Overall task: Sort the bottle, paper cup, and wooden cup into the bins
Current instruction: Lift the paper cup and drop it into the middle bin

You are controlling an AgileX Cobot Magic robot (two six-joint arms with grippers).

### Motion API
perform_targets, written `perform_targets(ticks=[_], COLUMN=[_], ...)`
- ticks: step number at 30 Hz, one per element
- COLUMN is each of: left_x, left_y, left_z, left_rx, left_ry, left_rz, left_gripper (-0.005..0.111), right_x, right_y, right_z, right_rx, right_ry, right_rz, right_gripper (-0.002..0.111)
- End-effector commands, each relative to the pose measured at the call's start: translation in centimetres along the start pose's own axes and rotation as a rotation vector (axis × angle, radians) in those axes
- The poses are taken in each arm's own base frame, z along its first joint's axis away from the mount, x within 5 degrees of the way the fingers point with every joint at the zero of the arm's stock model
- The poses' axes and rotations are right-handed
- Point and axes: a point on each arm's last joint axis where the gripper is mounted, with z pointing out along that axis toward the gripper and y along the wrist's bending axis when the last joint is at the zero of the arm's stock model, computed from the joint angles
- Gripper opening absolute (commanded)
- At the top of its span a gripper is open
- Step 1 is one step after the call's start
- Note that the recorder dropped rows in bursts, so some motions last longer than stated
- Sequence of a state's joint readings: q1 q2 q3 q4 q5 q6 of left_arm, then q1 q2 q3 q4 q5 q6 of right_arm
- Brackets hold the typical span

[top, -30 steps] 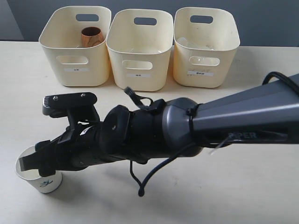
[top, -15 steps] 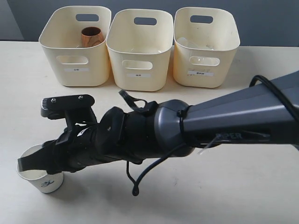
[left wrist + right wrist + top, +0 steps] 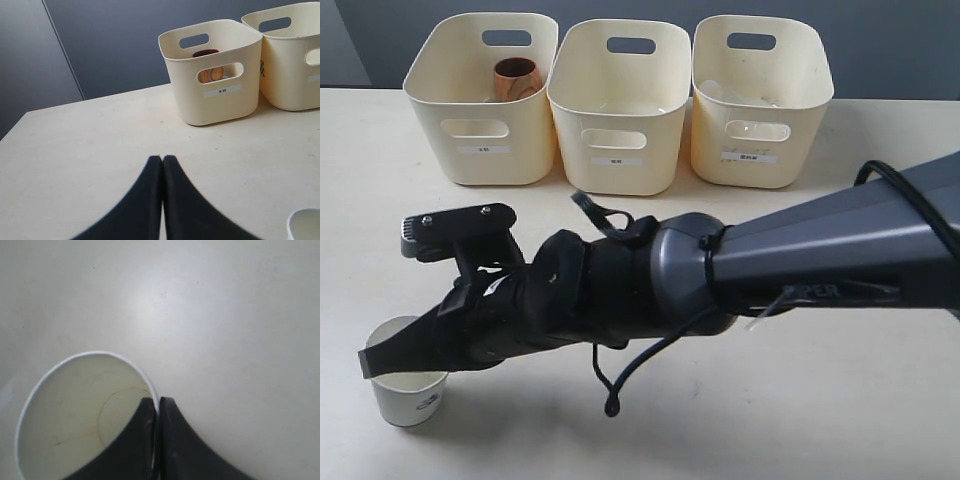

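The white paper cup stands at the table's front left, its logo facing forward. My right gripper reaches across to it and is shut on its rim, one finger inside the cup and one outside. The wooden cup lies in the left bin, also seen through that bin's cut-out. Something clear, apparently the bottle, lies in the right bin. The middle bin looks empty. My left gripper is shut on nothing, raised well above the table; the cup's rim shows beside it.
The three bins stand in a row along the table's back edge. The right arm's thick dark body with a loose cable spans the middle of the table. A dark wall rises behind the table.
The right gripper has closed on the cup's rim. The cup went from tilted to upright.
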State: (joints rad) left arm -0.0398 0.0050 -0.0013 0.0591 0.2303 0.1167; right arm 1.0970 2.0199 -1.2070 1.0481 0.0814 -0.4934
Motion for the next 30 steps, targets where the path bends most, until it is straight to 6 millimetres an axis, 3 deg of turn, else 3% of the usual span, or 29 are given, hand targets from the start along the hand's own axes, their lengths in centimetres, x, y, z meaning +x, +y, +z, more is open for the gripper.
perform_targets(ticks=[1,8,15,20,30], left_x=[0.0,0.0,0.0,0.0,0.0], left_y=[0.0,0.0,0.0,0.0,0.0], left_z=[0.0,0.0,0.0,0.0,0.0], left_rx=[0.001,0.001,0.001,0.001,0.001], left_ry=[-0.009,-0.009,-0.009,-0.009,-0.009], left_rz=[0.002,0.002,0.004,0.004,0.004], left_gripper=[0.0,0.0,0.0,0.0,0.0], right_x=[-1.3,-4.8,-8.4,-9.9,-13.1], right_y=[0.7,0.5,-1.6,-3.0,-8.9], right_z=[-1.6,-5.9,-10.7,-13.0,-15.9], right_rx=[-0.025,-0.036,-0.005,0.027,0.205], right_ry=[-0.035,-0.15,-0.272,-0.328,-0.527], right_rz=[-0.075,-0.139,-0.15,-0.158,-0.069], right_gripper=[-0.001,-0.001,-0.001,-0.001,-0.001])
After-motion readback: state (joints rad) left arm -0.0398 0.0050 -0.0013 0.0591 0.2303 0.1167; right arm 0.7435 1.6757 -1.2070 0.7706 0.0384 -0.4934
